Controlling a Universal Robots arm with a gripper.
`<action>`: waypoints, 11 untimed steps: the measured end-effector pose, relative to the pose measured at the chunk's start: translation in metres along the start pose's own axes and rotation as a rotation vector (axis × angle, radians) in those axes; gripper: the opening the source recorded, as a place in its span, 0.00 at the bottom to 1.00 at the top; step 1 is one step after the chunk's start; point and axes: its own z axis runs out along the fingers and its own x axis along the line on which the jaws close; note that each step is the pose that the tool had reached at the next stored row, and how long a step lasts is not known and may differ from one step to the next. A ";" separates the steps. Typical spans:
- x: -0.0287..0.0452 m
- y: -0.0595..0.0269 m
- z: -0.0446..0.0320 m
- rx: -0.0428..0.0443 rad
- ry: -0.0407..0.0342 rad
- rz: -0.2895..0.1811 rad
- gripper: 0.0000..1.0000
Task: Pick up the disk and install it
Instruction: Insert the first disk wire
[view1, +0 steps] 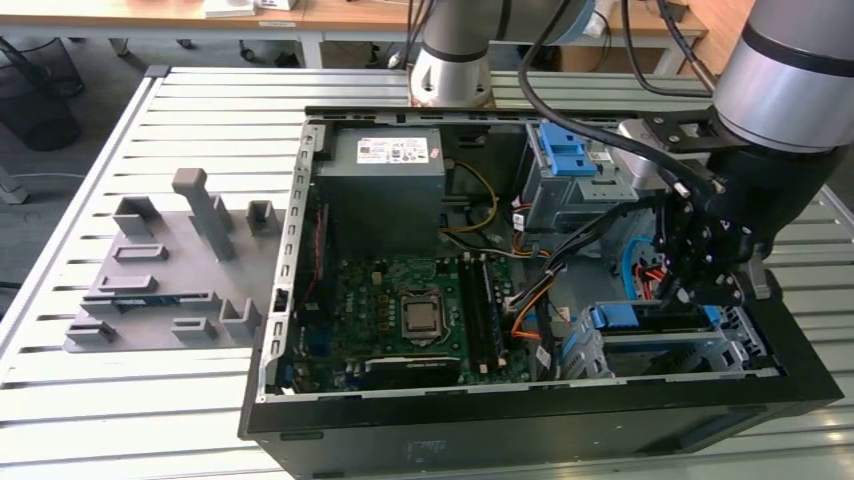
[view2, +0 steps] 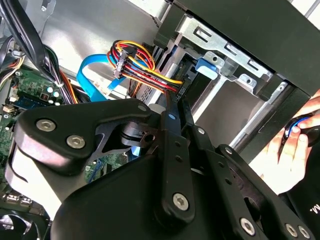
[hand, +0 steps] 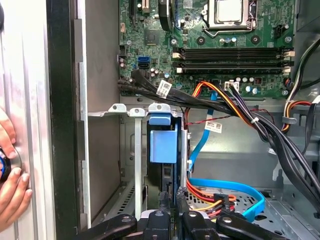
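Note:
The disk (view1: 657, 320), in its blue plastic carrier, lies in the grey drive cage (view1: 721, 352) at the near corner of the open computer case, on the exterior view's right. My gripper (view1: 703, 292) reaches down into the case right over the disk's end. In the first wrist view the blue carrier (hand: 163, 142) runs away from my gripper (hand: 170, 200), whose fingers stand close together on the disk's near edge. In the second wrist view my gripper (view2: 177, 102) ends next to a bundle of coloured power cables (view2: 142, 67), with the carrier's blue tab (view2: 207, 68) just beyond.
A blue data cable (hand: 235, 187) and black cable bundles (hand: 260, 125) lie beside the cage. The motherboard (view1: 407, 315) and power-supply box (view1: 390, 165) fill the case's other side. A grey fixture plate (view1: 167, 265) sits on the table. A person's hand (hand: 11, 192) rests outside the case wall.

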 end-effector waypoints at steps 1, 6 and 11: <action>0.0000 0.0000 0.0002 0.0000 0.0000 0.000 0.16; -0.0002 0.0002 0.0021 0.0000 -0.0006 0.000 0.16; -0.0003 0.0002 0.0038 -0.0001 -0.0024 0.000 0.16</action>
